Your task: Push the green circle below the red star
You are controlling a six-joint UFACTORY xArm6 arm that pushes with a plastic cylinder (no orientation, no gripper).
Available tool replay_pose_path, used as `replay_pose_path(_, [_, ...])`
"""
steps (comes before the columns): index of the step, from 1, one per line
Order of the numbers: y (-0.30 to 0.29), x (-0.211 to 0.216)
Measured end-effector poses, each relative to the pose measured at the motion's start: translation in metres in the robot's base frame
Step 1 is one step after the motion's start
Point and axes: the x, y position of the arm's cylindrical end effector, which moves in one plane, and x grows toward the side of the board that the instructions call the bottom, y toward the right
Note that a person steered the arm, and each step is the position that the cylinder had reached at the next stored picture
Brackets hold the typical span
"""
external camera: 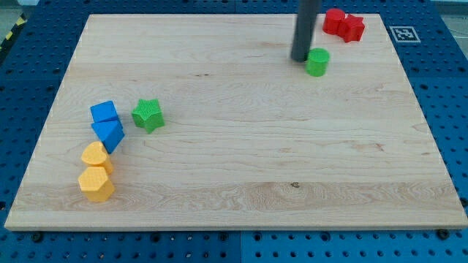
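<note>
The green circle (318,61) stands near the view's top right on the wooden board (241,146). The red star (353,28) lies above and to the right of it, touching a red round block (334,20) on its left. My tip (300,58) is just left of the green circle, touching or nearly touching its left side. The rod rises from it out of the view's top.
A green star (148,115) lies at the left. Beside it are a blue cube (104,112) and a blue triangle (109,134), with two yellow blocks (96,156) (96,184) below them. A marker tag (403,33) sits off the board's top right corner.
</note>
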Motion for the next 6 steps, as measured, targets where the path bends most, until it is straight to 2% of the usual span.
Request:
replay_pose_path(1, [0.013,-0.004])
replay_pose_path(3, [-0.032,0.053])
replay_pose_path(4, [0.001,0.058])
replay_pose_path(5, [0.044,0.030])
replay_pose_path(6, [0.054,0.024])
